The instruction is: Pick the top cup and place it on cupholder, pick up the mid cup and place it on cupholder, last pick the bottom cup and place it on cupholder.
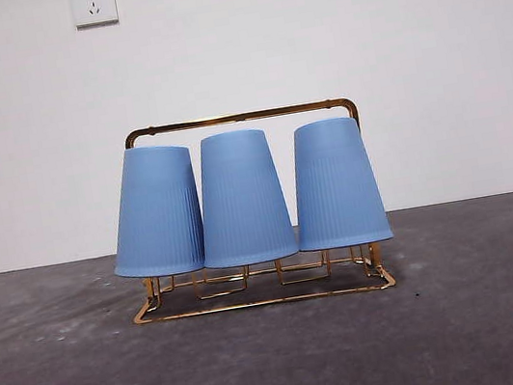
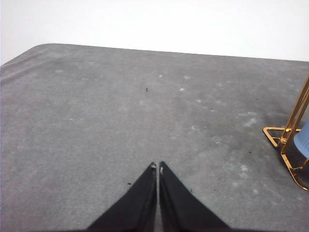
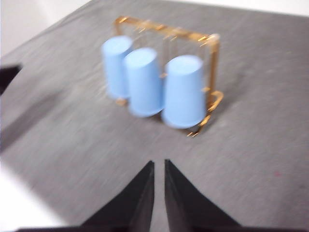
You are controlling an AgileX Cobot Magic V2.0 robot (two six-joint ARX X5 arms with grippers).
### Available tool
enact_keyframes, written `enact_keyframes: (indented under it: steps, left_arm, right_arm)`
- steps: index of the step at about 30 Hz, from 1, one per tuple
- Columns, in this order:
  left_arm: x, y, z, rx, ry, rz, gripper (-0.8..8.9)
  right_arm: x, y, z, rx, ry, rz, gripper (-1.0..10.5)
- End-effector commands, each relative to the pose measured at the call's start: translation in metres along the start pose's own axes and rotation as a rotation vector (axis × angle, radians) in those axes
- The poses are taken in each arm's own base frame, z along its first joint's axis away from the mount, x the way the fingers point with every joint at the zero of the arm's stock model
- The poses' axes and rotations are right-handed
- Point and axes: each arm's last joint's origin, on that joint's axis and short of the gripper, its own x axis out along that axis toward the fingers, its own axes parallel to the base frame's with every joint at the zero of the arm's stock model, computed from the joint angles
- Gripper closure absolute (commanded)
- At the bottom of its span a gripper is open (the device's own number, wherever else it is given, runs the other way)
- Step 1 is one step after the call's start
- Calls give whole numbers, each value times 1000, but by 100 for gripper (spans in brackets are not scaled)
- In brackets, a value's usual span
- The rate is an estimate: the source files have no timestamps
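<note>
Grey table (image 1: 62, 380) spreads under both claws. Gold cupholder (image 1: 240, 117) stands ahead of the right claw (image 3: 159, 163), well apart, carrying three upturned blue cups (image 1: 242, 200) side by side. Right claw clenched, empty; left claw (image 2: 158, 166) likewise, cupholder off beside it

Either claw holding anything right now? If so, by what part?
Nothing held. Left claw and right claw are both shut and empty over the table; all three blue cups sit upside down on the cupholder.
</note>
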Motion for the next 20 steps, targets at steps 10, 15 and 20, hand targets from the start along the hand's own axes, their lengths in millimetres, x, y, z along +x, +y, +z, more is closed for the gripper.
enact_keyframes:
  steps: [10, 15, 20]
  left_arm:
    - [2, 1, -7, 7, 24, 8, 807]
    - [2, 1, -7, 7, 24, 8, 807]
    - [2, 1, -7, 7, 24, 7, 807]
  right_arm:
    - [73, -68, -74, 152, -439, -403, 916]
    - [88, -82, -111, 115, -406, -486, 916]
    - [100, -89, -132, 90, -346, -497, 916]
